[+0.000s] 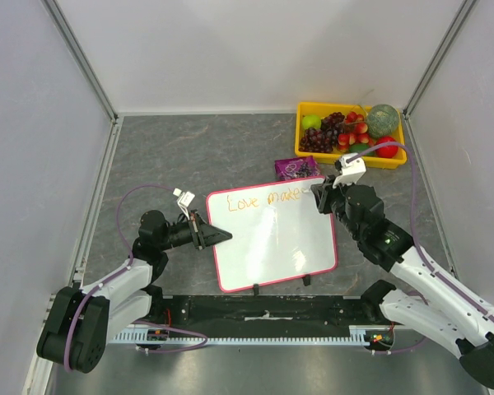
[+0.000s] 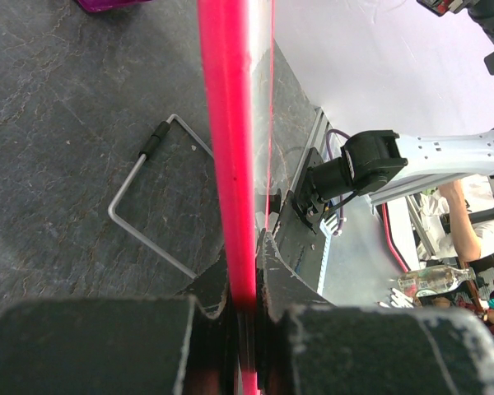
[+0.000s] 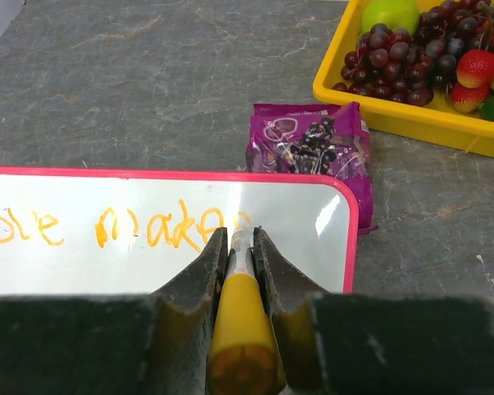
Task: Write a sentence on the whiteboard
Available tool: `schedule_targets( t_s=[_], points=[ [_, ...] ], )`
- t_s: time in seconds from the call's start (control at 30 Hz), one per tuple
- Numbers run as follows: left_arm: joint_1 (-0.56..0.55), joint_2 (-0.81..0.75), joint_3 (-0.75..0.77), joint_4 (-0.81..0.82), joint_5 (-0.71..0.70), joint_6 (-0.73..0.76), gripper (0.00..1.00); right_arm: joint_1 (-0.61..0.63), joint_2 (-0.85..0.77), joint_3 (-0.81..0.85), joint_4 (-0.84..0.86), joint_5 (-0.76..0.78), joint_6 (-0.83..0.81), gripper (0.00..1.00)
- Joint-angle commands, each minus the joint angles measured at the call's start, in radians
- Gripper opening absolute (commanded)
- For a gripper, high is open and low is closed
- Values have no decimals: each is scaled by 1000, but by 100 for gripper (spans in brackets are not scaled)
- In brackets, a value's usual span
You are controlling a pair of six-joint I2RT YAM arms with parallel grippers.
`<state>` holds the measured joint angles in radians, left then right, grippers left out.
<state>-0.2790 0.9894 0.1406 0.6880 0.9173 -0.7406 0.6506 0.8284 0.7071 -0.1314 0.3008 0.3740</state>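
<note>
Whiteboard (image 1: pixel 272 247) lies mid-table (image 1: pixel 198 156) between the two arms, skewed in the top view. Its pink-red frame runs all round, and its two black feet are on the near edge, toward the arm bases. We cannot tell whether it lies fully flat.

Left gripper (image 2: pixel 245 288) is at the board's left edge, about halfway along it. Its fingers are pressed together on the frame, which passes straight between them in the wrist view. The board extends away from this gripper to the right.

Right gripper (image 3: pixel 240 234) is over the board's far right corner, with the board reaching from it toward the left arm. Its fingers are closed tight on a marker (image 3: pixel 240 329) with a yellow barrel, the nib end pointing at the white surface. We cannot make out nib contact, as the fingers hide the tip.

Sentence (image 3: pixel 107 226) is in orange lettering along the top of the board. "Love make" is readable from above. The last stroke sits just ahead of the right gripper's fingertips, and the writing runs off to their left. The board below the line is bare white, with glare.

Purple packet (image 1: pixel 296 169) lies just beyond the board's far edge. Yellow tray (image 1: pixel 346 158) of fruit sits at the far right, apart from the board, behind the right gripper.
</note>
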Motion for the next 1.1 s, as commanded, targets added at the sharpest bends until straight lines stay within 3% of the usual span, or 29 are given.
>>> schedule_targets(
  t_s=[0.0,0.37,0.8,1.07],
  points=[
    [-6,9,-7,-39,-49,182,2,-2,-26,-27,-45,26,3,0],
    [-5,8,-7,-39,-49,182,2,-2,-29,-41,-60,-12,0,0],
    [-8,8,-9,-39,-49,182,2,-2,-40,-52,39,-86,48,0],
    [-6,8,-7,-39,-51,181,2,-2,-196,5,-51,-46,66,0]
  ],
)
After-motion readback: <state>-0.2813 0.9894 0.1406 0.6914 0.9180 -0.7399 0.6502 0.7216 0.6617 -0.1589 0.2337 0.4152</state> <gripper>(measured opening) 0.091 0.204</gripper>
